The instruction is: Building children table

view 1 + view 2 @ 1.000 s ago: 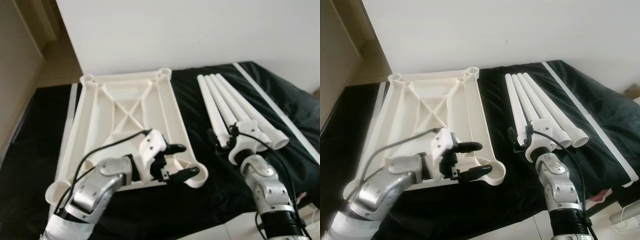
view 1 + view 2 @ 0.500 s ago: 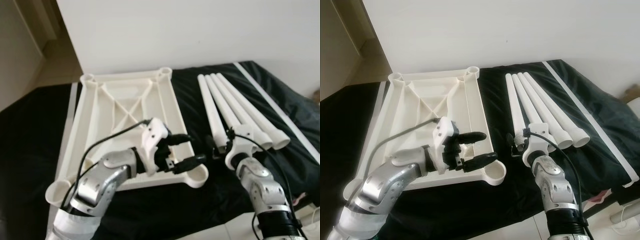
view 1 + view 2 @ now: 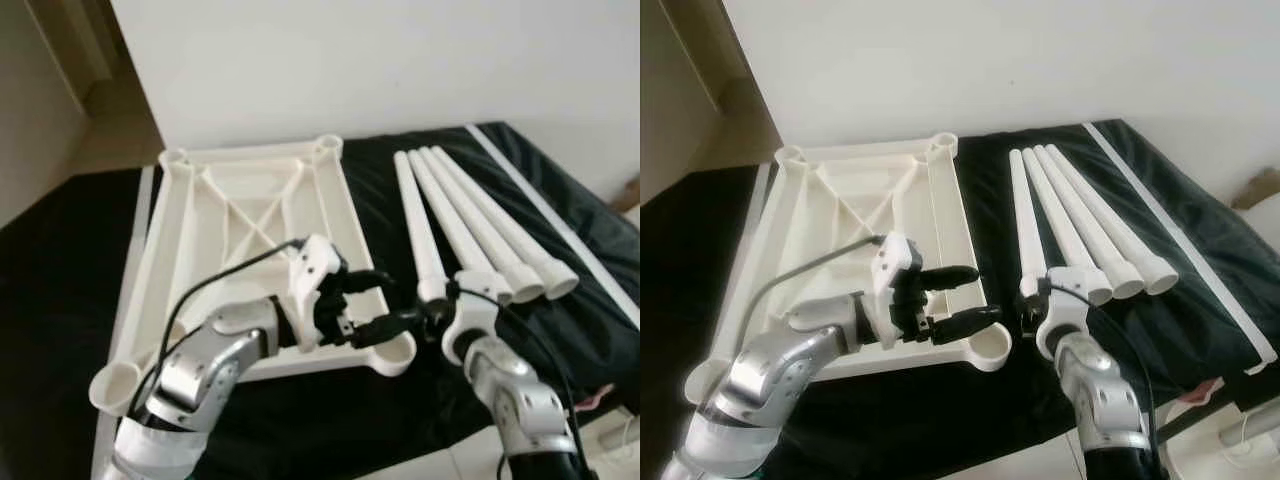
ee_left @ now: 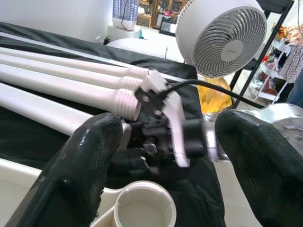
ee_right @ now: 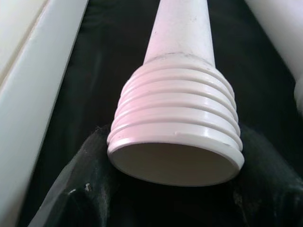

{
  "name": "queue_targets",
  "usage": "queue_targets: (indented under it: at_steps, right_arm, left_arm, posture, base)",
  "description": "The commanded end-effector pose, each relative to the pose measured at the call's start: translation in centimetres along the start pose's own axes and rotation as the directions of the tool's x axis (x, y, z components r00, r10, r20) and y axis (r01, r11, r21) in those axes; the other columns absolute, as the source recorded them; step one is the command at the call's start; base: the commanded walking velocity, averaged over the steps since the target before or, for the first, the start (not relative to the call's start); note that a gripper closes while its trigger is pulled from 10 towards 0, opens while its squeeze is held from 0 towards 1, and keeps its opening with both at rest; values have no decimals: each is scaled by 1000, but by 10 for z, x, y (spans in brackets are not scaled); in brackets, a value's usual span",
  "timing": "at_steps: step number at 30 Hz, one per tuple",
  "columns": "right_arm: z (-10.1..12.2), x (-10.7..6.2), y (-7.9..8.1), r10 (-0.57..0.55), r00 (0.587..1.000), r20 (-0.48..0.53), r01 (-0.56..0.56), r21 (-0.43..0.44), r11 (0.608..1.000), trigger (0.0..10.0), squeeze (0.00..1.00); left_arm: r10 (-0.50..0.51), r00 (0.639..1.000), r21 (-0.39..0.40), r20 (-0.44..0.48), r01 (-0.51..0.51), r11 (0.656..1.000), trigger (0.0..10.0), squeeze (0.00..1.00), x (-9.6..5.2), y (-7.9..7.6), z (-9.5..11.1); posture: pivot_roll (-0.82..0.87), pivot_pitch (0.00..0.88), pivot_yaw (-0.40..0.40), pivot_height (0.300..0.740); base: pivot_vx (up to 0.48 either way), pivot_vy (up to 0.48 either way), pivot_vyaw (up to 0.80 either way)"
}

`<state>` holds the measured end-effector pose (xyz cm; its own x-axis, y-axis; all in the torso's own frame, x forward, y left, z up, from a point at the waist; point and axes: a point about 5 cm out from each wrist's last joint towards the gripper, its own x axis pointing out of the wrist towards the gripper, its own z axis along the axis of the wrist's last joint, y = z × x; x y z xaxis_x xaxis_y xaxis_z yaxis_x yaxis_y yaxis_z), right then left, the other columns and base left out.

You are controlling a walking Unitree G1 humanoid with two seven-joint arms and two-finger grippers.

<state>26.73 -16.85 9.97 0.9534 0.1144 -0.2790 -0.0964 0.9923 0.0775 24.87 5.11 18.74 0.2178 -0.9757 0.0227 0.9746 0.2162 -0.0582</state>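
Table legs: four white plastic tubes lie side by side on the black cloth [image 3: 1200, 240], threaded ends toward the robot; the innermost leg [image 3: 1024, 225] lies nearest the tabletop.
Handling: probably light, stiff, hollow and smooth; best gripped on the ribbed threaded collar [image 5: 177, 130].
Right gripper [image 3: 1026, 312]: at that collar's mouth; finger spacing cannot be told.
Tabletop [image 3: 810, 225]: upside down, ribbed underside up, corner socket [image 4: 142, 206] empty.
Left gripper [image 3: 958, 296]: fingers spread wide above that socket, empty.
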Motion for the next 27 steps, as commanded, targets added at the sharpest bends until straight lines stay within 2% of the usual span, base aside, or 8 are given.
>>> queue_targets:
  at_steps: [1,3,12,13,16,21,22,27]
  right_arm:
    - [-1,-5,5,0,1000,-10,0,-11,1000,8000,0]
    - [0,-10,6,-1,1000,4,1,-25,1000,10000,0]
    - [-5,-47,9,-46,999,11,47,-22,999,10000,0]
    - [-8,-53,9,-49,999,-8,49,0,999,10000,973]
    - [-10,-61,9,-51,998,-20,52,32,998,10000,1000]
    - [-1,-65,12,-41,998,41,39,40,998,10000,867]
    - [2,-66,13,-36,998,56,33,43,999,10000,0]
    - [31,-54,11,-16,982,190,9,37,999,10000,0]
  left_arm:
    - [67,998,7,-1,-67,998,10000,0,-2,3,3]
    - [67,998,5,-2,-67,998,10000,0,-2,3,4]
    - [64,998,-1,-12,-64,998,10000,0,-4,2,4]
    - [64,998,-1,-15,-64,998,10000,0,-4,3,4]
    - [62,998,0,-18,-62,998,10000,0,-4,3,4]
    - [59,998,0,-23,-59,998,10000,0,-4,4,5]
    - [59,998,0,-24,-59,998,10000,0,-4,4,5]
    - [34,998,-3,-47,-34,999,10000,0,-3,2,2]
  posture:
    - [-78,7,5,740]
    - [-80,9,5,740]
    - [-94,24,16,740]
    - [-93,24,16,740]
    - [-93,25,20,740]
    - [-96,23,24,740]
    - [-99,22,29,740]
    - [-93,17,28,740]
  base:
    - [0,0,0]
    - [0,0,0]
    - [0,0,0]
    - [0,0,0]
    - [0,0,0]
    - [0,0,0]
    - [0,0,0]
    - [0,0,0]
